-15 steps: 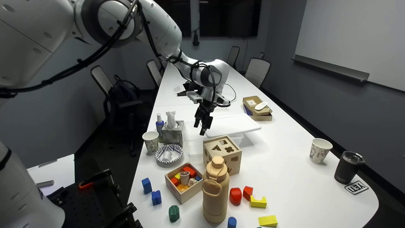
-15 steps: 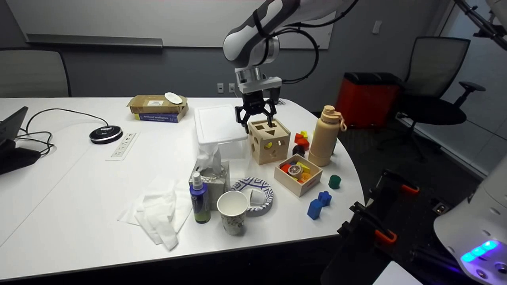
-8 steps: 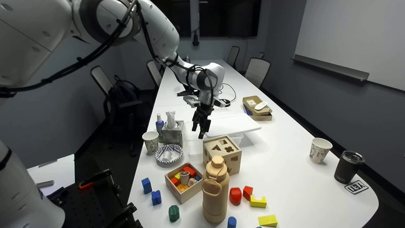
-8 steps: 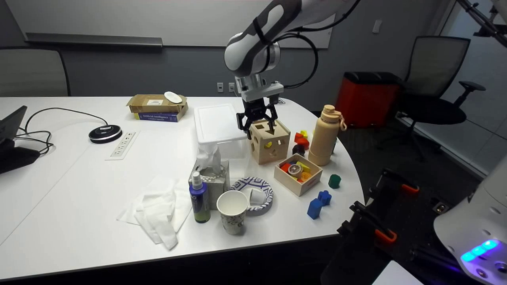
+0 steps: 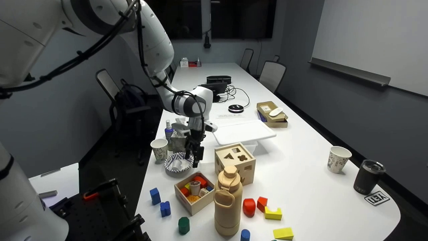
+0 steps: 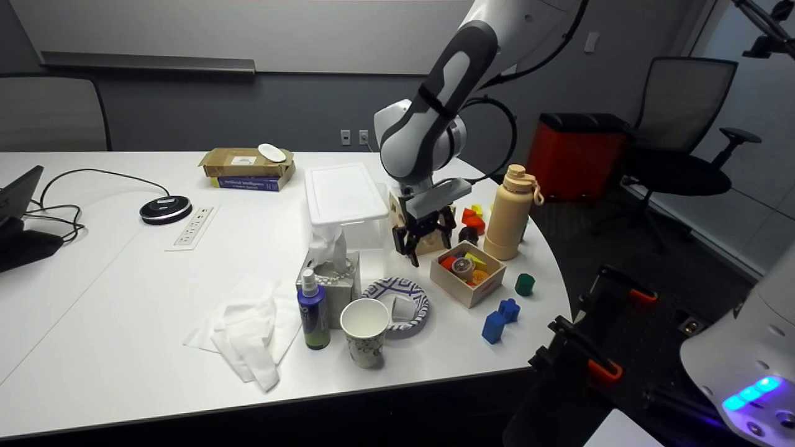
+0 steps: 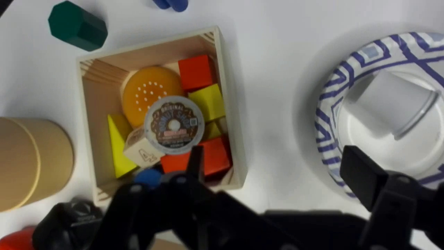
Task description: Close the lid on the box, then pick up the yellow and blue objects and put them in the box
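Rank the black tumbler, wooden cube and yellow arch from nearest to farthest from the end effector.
In an exterior view:
1. Wooden cube: just right of the end effector.
2. Yellow arch: lower right.
3. Black tumbler: far right of the picture.

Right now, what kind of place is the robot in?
Probably a meeting room: there's a long white table, chairs along its sides, and what looks like a big whiteboard.

in an exterior view, the box stands behind the bottle, the tray left of both
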Robot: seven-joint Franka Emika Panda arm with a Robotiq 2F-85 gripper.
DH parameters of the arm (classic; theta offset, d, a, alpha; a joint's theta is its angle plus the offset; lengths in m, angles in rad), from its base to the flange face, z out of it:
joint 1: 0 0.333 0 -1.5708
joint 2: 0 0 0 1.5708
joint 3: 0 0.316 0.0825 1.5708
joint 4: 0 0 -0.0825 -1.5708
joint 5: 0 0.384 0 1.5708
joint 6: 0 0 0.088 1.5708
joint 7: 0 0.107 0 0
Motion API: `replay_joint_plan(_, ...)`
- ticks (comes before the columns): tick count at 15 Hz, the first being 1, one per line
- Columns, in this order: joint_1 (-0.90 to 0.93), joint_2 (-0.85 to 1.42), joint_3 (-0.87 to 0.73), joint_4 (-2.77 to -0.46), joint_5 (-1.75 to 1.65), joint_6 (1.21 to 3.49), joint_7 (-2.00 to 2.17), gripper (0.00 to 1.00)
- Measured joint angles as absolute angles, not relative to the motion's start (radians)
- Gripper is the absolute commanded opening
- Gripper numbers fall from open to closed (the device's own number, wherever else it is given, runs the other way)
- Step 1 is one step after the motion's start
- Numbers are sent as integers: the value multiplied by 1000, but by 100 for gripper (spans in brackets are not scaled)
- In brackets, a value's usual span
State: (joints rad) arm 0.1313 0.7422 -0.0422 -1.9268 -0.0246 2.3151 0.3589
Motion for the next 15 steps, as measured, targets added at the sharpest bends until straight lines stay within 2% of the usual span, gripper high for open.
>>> replay_joint_plan(10,220,516,-69,-2489,-24,2657,450,100)
replay_joint_plan(15,201,396,-132,-2784,57,2937,504,100)
